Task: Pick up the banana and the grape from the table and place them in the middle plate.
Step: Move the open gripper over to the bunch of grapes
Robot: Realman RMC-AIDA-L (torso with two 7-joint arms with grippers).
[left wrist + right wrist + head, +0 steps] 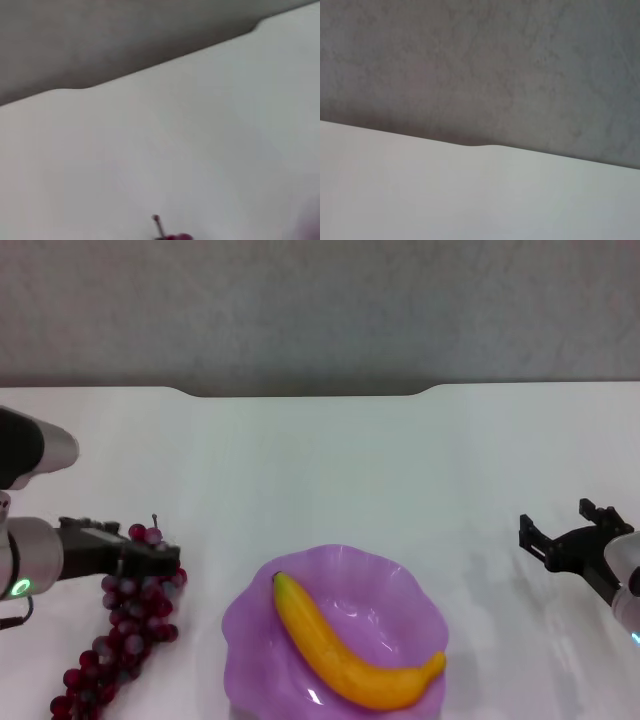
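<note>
The banana (350,655) lies inside the purple middle plate (250,625) at the front centre of the white table (330,460). The grape bunch (125,635) lies on the table left of the plate, trailing toward the front edge. My left gripper (150,558) is raised above the top end of the bunch, by its stem (155,522). The stem tip (158,224) shows in the left wrist view. My right gripper (558,525) is open and empty above the table, right of the plate.
The table's notched far edge (300,393) meets a grey wall (320,310). The right wrist view shows only the table (470,200) and the wall (485,65).
</note>
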